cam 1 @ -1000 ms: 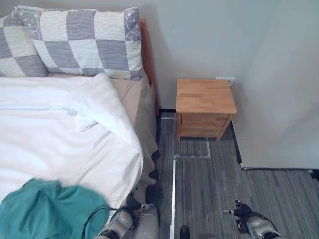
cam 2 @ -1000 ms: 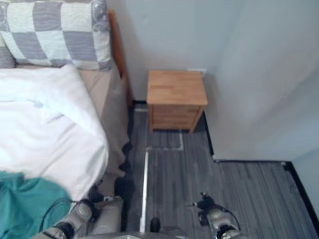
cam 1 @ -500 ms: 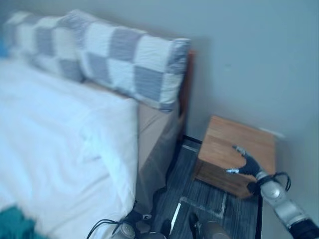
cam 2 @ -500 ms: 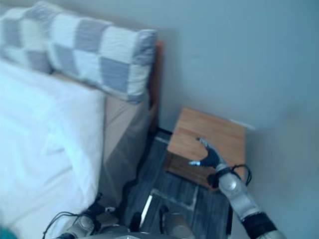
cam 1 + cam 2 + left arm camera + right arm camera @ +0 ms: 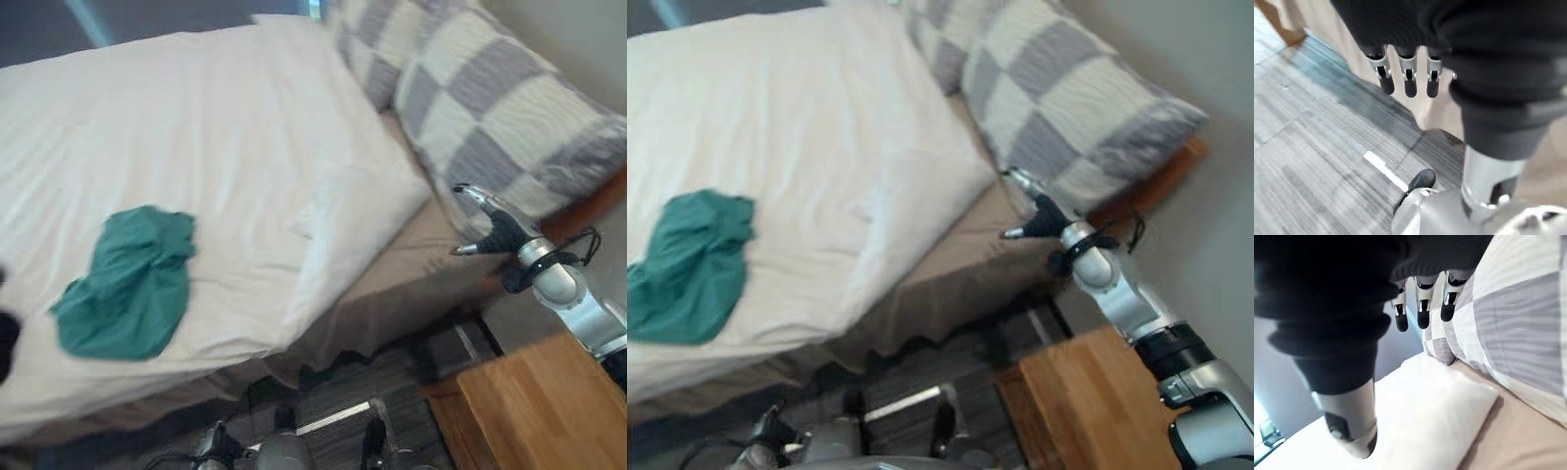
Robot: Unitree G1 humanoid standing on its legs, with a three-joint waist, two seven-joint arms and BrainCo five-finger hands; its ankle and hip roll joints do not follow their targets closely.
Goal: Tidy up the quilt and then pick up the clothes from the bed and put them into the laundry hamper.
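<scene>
A: Where's the right hand [image 5: 500, 231]?

B: Raised over the bare sheet [image 5: 411, 259] at the bed's near corner, just in front of the checked pillow [image 5: 509, 117]. Fingers straight and spread, thumb apart, holding nothing. From its wrist camera the fingers [image 5: 1422, 308] hang loose above the quilt's folded-back corner.

A: And the quilt [image 5: 196, 147]?

B: White, spread over most of the bed. Its corner by the pillows is turned back on itself, so a strip of tan sheet shows between it and the pillows. A second checked pillow [image 5: 377, 39] lies beyond the first.

A: The clothes?

B: One green garment [image 5: 127, 284], crumpled on top of the quilt toward the near edge of the bed, well apart from the right hand.

A: Left hand [image 5: 1408, 73]?

B: Its wrist camera shows it hanging low beside the bed, fingers straight and relaxed, nothing in them, grey floor [image 5: 1312, 161] underneath.

A: Anything else?

B: A wooden nightstand [image 5: 534, 411] stands on the floor by the head of the bed, below the right arm
</scene>
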